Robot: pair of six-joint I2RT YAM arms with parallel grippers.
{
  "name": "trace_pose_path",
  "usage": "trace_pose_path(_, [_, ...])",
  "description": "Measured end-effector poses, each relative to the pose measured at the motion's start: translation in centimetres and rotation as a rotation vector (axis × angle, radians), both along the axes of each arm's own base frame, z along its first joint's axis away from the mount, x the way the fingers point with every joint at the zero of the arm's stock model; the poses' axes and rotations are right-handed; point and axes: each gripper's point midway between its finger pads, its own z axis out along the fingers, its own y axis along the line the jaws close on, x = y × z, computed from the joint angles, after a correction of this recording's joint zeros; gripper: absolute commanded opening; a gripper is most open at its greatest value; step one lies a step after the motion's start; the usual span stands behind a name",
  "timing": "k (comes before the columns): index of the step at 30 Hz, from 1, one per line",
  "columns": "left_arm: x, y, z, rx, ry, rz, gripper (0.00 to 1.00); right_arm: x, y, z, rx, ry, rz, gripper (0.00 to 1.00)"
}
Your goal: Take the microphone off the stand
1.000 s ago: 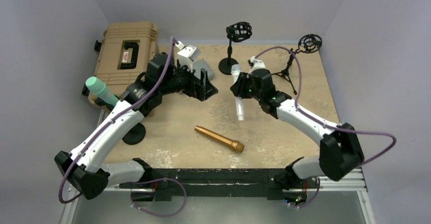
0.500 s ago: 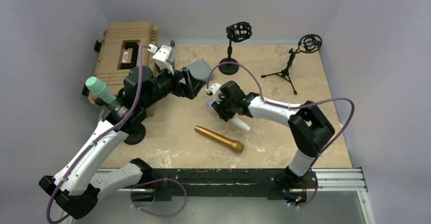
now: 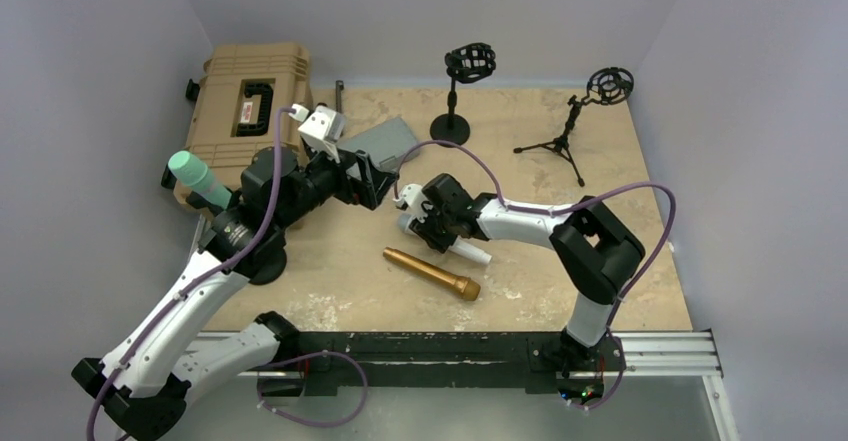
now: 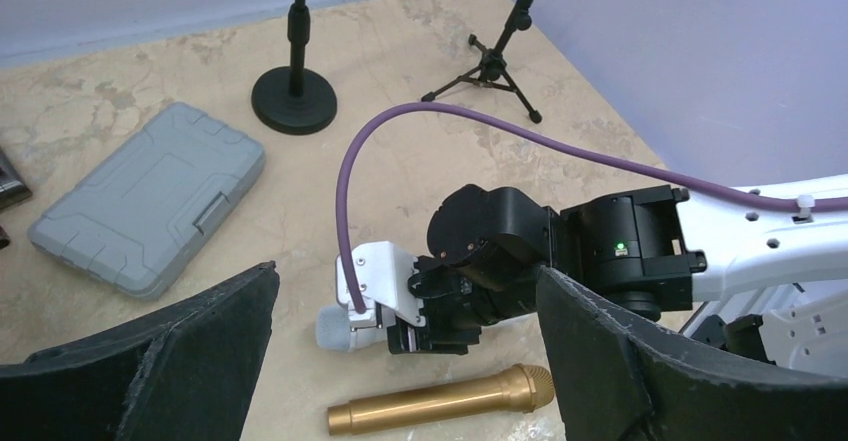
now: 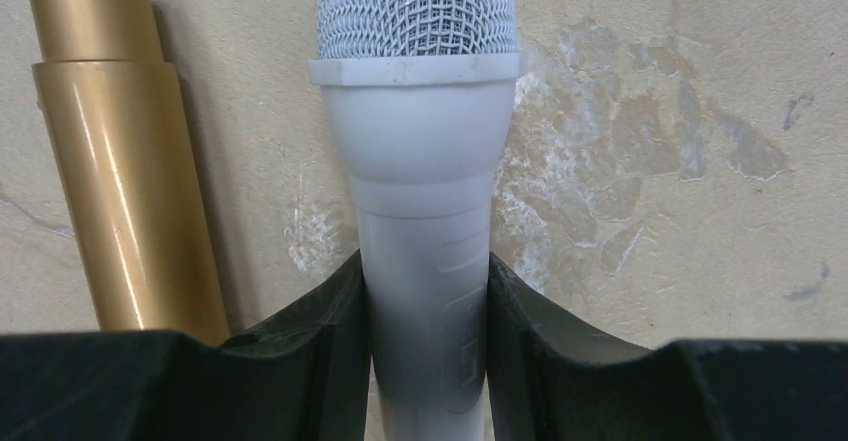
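My right gripper point(image 3: 428, 229) is shut on a white microphone point(image 3: 472, 254) and holds it low over the table, lying roughly flat. In the right wrist view both pads point(image 5: 312, 329) press on its white handle point(image 5: 428, 261), and its mesh head points away. A gold microphone point(image 3: 431, 272) lies on the table just beside it point(image 5: 120, 161). A green-headed microphone point(image 3: 189, 172) sits in a stand at the far left. My left gripper point(image 3: 368, 175) is open and empty, hovering left of the right gripper, and its wrist view shows the right gripper point(image 4: 470, 311) between its fingers point(image 4: 150, 361).
An empty round-base stand point(image 3: 455, 91) and an empty tripod stand point(image 3: 580, 121) are at the back. A tan case point(image 3: 250, 101) sits back left, and a grey case point(image 3: 385, 141) beside it. The green microphone's stand base point(image 3: 262, 261) is near the left arm.
My right gripper has carried the white microphone left and down, from the table's middle to beside the gold microphone. My left gripper has drawn back to the left.
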Motion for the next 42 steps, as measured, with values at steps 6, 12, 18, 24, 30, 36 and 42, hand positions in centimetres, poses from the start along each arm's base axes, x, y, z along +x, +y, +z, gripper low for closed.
trace_pose_path(6, [-0.5,0.2,0.9,-0.021,-0.026,-0.01,0.97,0.2,0.6,0.1,0.004,-0.028,0.011,0.29])
trace_pose_path(12, [-0.6,0.0,0.8,-0.021,-0.022,-0.023,0.97,0.4,1.0,0.1,-0.001,-0.051,0.015,0.38])
trace_pose_path(18, [-0.7,-0.2,0.7,-0.021,-0.018,-0.035,0.97,0.5,1.2,0.1,-0.017,-0.071,0.011,0.47])
trace_pose_path(24, [-0.8,-0.3,0.7,-0.021,-0.017,-0.041,0.97,0.7,1.1,0.3,-0.032,-0.088,0.001,0.53])
trace_pose_path(30, [-0.9,-0.3,0.7,-0.021,-0.017,-0.043,0.97,0.6,0.8,0.4,-0.053,-0.083,-0.002,0.56])
trace_pose_path(36, [-0.9,-0.3,0.8,-0.022,-0.019,-0.042,0.97,1.0,0.8,1.5,-0.06,-0.09,-0.018,0.69])
trace_pose_path(42, [-1.1,0.2,1.3,-0.026,-0.042,-0.03,0.97,1.7,1.4,7.7,0.071,-0.179,-0.075,0.99])
